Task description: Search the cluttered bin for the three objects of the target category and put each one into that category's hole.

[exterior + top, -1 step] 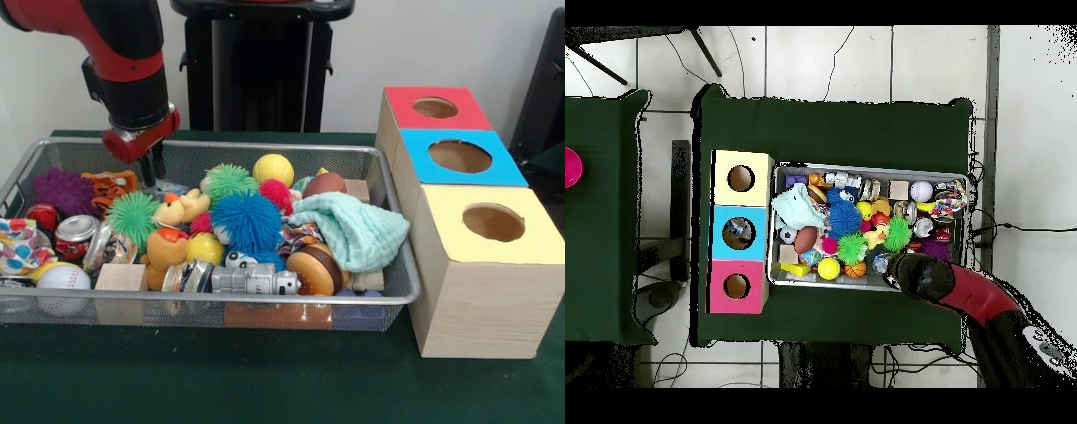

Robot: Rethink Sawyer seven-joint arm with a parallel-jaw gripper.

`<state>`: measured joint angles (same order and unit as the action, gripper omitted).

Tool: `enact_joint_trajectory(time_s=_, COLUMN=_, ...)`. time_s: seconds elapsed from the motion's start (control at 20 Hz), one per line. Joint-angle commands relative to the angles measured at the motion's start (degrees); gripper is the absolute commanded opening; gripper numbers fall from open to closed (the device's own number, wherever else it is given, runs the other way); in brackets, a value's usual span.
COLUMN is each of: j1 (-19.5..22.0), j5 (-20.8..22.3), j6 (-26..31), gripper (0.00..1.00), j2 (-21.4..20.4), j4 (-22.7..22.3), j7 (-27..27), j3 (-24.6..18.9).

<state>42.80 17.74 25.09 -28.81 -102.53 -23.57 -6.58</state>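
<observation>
- Green cloth (265, 389) covers the table, with a wire mesh bin (388, 296) on it and three wooden boxes beside the bin.
- Over the bin's far corner the red and black arm comes down, and its gripper (152, 168) hangs just above the toys; from where I stand I cannot tell whether its fingers are apart or together.
- Right by the gripper lie an orange striped toy (110, 185) and a purple spiky ball (64, 190).
- Further along sit a green spiky ball (134, 216), a blue spiky ball (247, 221), a yellow ball (273, 168) and a pale green cloth (353, 230), draped against the bin's end wall.
- Each box has a round hole on top: red box (437, 108), blue box (459, 156), yellow box (493, 223).
</observation>
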Motion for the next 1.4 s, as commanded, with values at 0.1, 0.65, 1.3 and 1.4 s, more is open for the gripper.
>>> enact_joint_trajectory(time_s=0.1, j1=-0.98, j5=-2.99, j6=5.8, gripper=0.0, j2=-0.17, j4=-2.52, j7=-14.17, j3=0.83)
enact_joint_trajectory(time_s=0.65, j1=-1.82, j5=-5.74, j6=8.76, gripper=0.0, j2=-5.66, j4=-5.14, j7=-13.12, j3=-0.12)
enact_joint_trajectory(time_s=1.3, j1=-4.01, j5=-7.52, j6=11.29, gripper=0.0, j2=-7.82, j4=-2.84, j7=-12.21, j3=0.03)
enact_joint_trajectory(time_s=1.4, j1=-3.21, j5=-7.35, j6=9.08, gripper=0.0, j2=-6.04, j4=-2.17, j7=-11.64, j3=-0.71)
